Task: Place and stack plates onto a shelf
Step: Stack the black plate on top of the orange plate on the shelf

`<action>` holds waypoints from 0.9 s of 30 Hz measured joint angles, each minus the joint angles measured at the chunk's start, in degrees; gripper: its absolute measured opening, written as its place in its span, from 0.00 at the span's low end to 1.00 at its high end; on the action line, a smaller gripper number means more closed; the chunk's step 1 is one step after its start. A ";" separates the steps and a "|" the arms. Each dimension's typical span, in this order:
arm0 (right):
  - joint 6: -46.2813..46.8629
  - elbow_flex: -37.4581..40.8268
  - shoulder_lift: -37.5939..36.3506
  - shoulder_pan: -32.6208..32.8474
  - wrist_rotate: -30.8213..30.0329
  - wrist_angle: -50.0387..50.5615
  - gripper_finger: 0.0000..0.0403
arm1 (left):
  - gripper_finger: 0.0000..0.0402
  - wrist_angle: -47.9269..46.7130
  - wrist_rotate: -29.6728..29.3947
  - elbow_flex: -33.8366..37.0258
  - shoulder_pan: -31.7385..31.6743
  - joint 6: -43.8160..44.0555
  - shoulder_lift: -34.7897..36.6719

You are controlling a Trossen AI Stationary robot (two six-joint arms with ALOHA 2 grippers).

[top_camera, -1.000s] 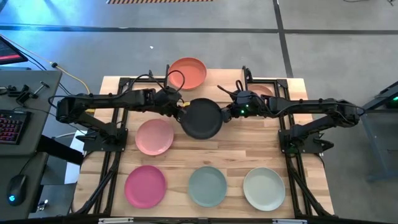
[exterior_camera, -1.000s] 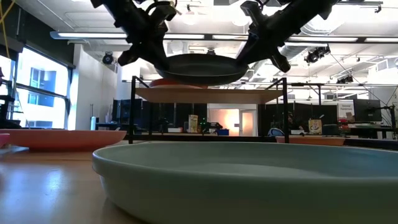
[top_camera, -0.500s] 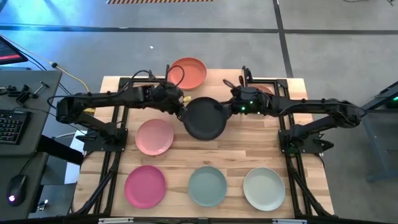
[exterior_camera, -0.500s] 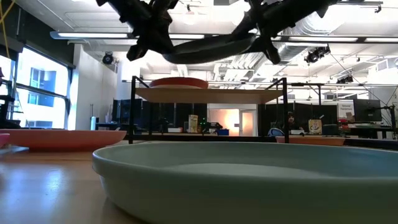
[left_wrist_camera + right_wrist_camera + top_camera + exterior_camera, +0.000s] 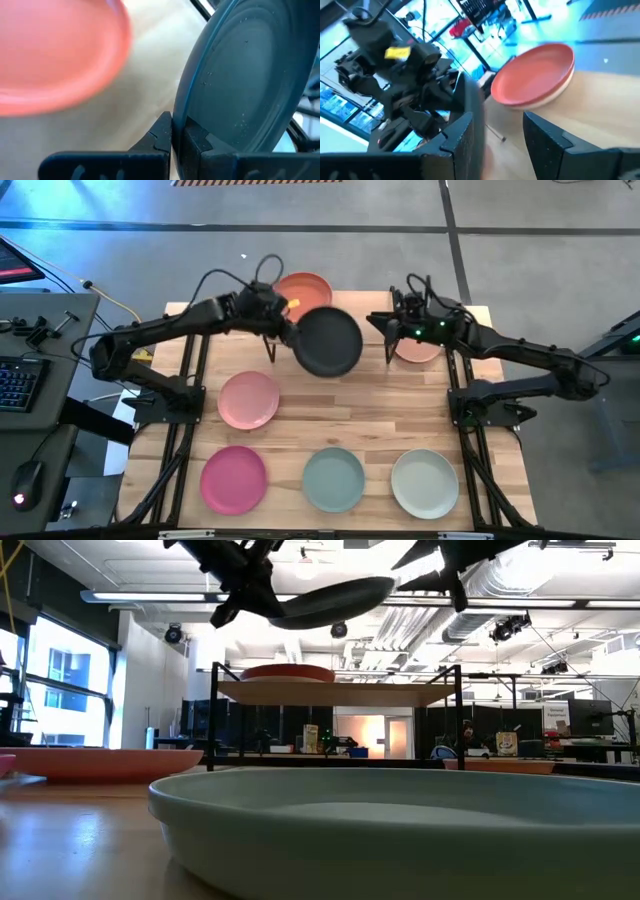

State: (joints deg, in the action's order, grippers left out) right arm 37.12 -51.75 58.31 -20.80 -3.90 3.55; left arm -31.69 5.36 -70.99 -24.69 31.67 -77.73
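Observation:
The charcoal plate (image 5: 327,342) (image 5: 335,602) hangs in the air over the shelf's near edge, with my left gripper (image 5: 287,330) (image 5: 176,137) shut on its left rim. The shelf (image 5: 365,302) (image 5: 340,693) stands at the table's far side on thin black legs. A terracotta plate (image 5: 303,287) (image 5: 55,50) (image 5: 535,75) rests flat on the shelf's left half. My right gripper (image 5: 386,326) (image 5: 502,140) is open and holds nothing, to the right of the charcoal plate and apart from it. My left gripper pinches the charcoal plate's left rim (image 5: 179,125) between its two fingers, one finger on the plate's top face and one on its underside. The fingers come from the table's left, slanting down. The plate is lifted clear and tilted, its free right edge (image 5: 385,585) higher.
A peach plate (image 5: 418,348) lies on the table right of the shelf, under my right arm. Nearer are a pink plate (image 5: 249,399), a magenta plate (image 5: 233,479), a pale teal plate (image 5: 334,479) (image 5: 400,830) and an off-white plate (image 5: 425,483).
My right gripper has opened, let go of the charcoal plate's right rim, risen and drawn back toward the table's right and far edge. My left gripper has risen and swung toward the far edge with the plate, which has tipped from level, its free right edge higher.

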 joint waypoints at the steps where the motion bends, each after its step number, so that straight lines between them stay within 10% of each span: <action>1: -0.74 0.00 -0.39 -0.35 0.04 0.02 0.38 | 0.01 -0.37 -0.04 -0.73 -1.03 -0.41 0.00; 27: -10.63 0.07 -0.93 -5.81 0.51 2.43 0.38 | 0.01 -4.75 -1.54 -5.54 -23.51 -2.81 -2.75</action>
State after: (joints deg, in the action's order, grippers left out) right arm 26.49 -51.68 57.39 -26.61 -3.40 5.98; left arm -36.44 3.81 -76.53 -48.20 28.85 -80.49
